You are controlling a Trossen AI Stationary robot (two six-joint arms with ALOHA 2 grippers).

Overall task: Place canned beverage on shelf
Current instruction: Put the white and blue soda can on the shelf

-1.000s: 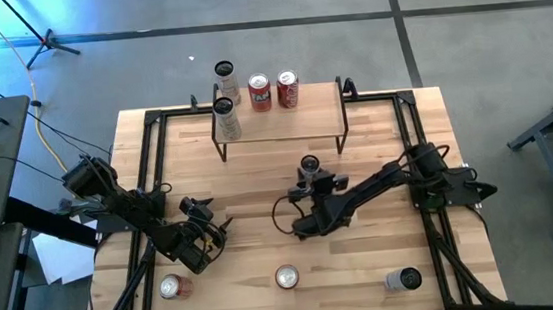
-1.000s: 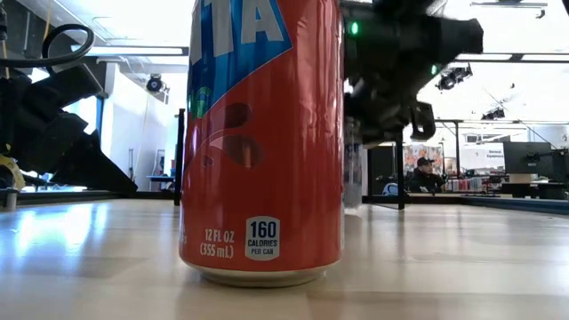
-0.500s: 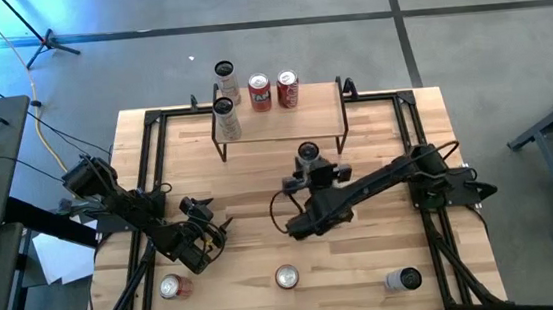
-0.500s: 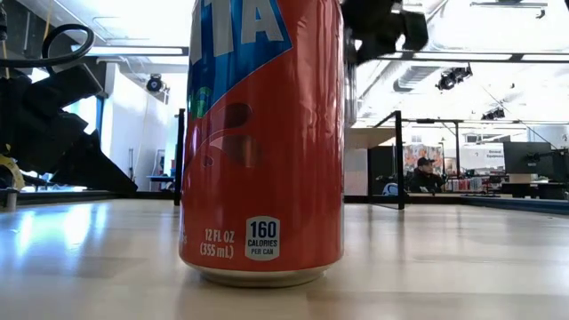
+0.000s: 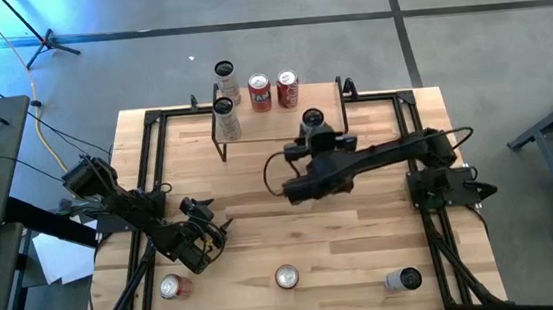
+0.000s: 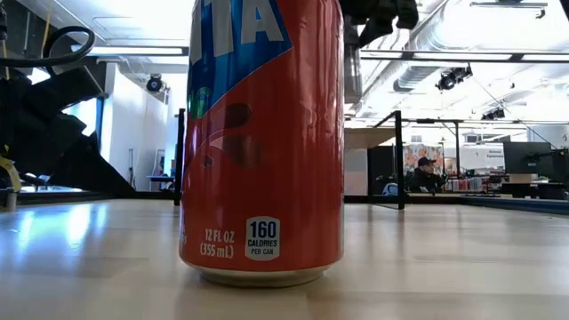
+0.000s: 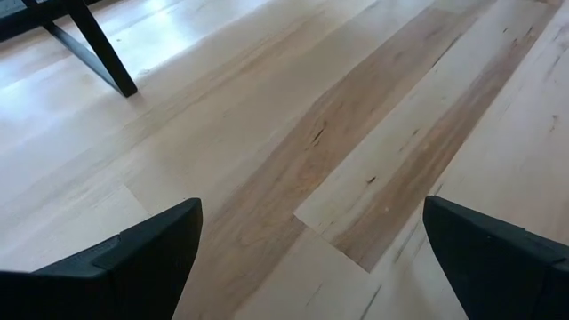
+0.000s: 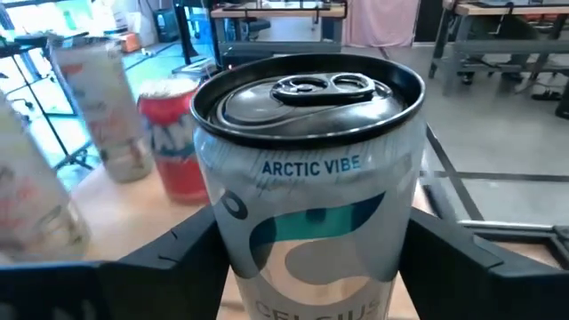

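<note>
Grey floor (image 5: 505,14) with dark seams; bright ceiling lights (image 6: 533,57) beyond.

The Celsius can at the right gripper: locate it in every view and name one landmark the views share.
High view: Celsius can at the shelf's right end, at the right gripper.
Low view: not visible; the orange soda can fills the foreground.
Left wrist view: not in it; bare tabletop only.
Right wrist view: centre, between the fingers.
Shared landmark: the red cans on the shelf, also in the right wrist view.
</note>
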